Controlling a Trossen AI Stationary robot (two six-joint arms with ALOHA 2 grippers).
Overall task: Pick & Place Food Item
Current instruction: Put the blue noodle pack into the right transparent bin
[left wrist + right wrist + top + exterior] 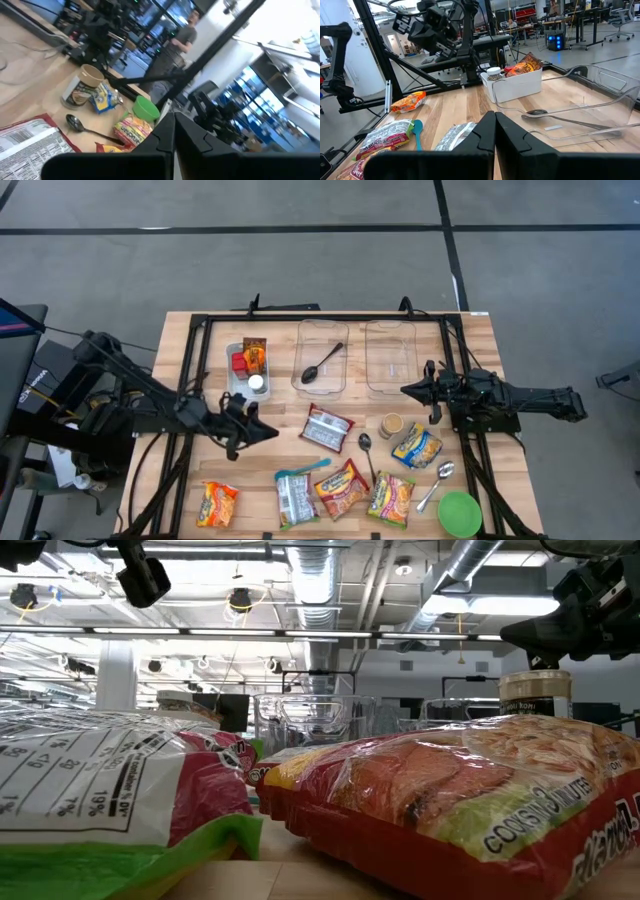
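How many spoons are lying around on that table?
4. A black spoon lies in the left clear plastic tray; a dark metal spoon sits mid-table; a teal plastic spoon rests beside a packet; a silver spoon lies beside the green bowl. Packets could hide more.

Two matte black jointed arms, left arm (150, 395) and right arm (520, 395), with angular black jaws.

Overhead view straight down, low view level among packets, wrist views sharing the table (480, 330).
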